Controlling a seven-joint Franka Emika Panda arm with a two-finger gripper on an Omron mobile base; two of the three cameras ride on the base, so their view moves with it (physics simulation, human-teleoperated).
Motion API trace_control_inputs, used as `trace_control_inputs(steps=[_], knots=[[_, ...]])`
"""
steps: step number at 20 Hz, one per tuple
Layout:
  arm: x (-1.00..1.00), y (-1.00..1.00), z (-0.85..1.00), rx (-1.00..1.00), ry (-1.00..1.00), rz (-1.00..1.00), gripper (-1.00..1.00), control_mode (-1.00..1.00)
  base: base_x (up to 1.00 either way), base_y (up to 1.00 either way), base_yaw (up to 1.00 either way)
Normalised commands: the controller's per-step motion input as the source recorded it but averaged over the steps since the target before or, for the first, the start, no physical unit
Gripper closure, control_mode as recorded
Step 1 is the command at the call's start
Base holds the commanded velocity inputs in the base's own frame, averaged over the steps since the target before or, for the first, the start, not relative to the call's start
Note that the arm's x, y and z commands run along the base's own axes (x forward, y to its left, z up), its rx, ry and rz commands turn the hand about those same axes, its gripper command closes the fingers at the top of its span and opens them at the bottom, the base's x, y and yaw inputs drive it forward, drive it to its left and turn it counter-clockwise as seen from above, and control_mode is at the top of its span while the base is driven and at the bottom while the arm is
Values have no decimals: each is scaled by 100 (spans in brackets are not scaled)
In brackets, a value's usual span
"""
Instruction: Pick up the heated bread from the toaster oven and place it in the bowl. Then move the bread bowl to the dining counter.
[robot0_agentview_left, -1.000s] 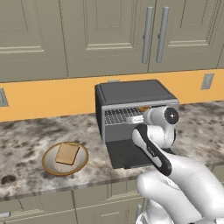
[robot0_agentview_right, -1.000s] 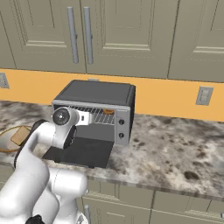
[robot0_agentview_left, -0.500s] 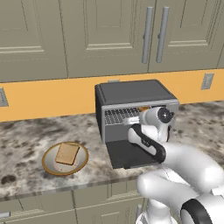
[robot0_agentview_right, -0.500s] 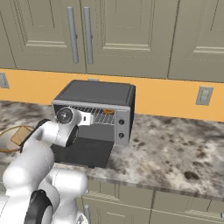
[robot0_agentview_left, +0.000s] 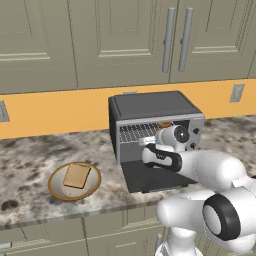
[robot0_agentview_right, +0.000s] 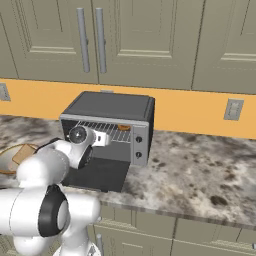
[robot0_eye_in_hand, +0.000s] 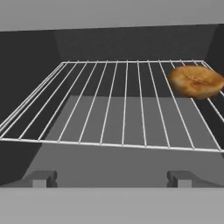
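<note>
We have our gripper (robot0_eye_in_hand: 107, 177) at the mouth of the toaster oven (robot0_agentview_left: 155, 127), its two fingers spread wide with nothing between them, looking straight in over the wire rack (robot0_eye_in_hand: 118, 105). The heated bread (robot0_eye_in_hand: 196, 81) sits on that rack toward the far right corner, well off the line our fingers point along; in the hand view it lies up and to the right, with bare rack in front of us and to the left. So the coming reach turns on one thing: we judge we must shift right and push deeper before the bun can come between the fingers.

The bun is round, slightly wider than it is tall, with no real long axis, so the approach angle should matter less than getting centred on it. It lies close to the right inner wall, and we judge there is little room for the outer finger on that side.

From the left base view, the drop-down door (robot0_agentview_left: 150, 176) lies open and flat below our hand. The bowl (robot0_agentview_left: 75, 181) waits on the worktop (robot0_agentview_left: 30, 165) well to the left of the oven, with a toast slice (robot0_agentview_left: 77, 175) in it.
</note>
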Motion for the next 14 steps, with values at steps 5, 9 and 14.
trace_control_inputs(steps=[5, 9, 14], knots=[[1, 0, 4, 0, -9, -4, -100, -100, 0, 0, 0], [0, 0, 36, 0, -19, -1, -100, -100, 0, 0, 0], [26, 0, -16, -1, -5, 0, -100, -100, 0, 0, 0]])
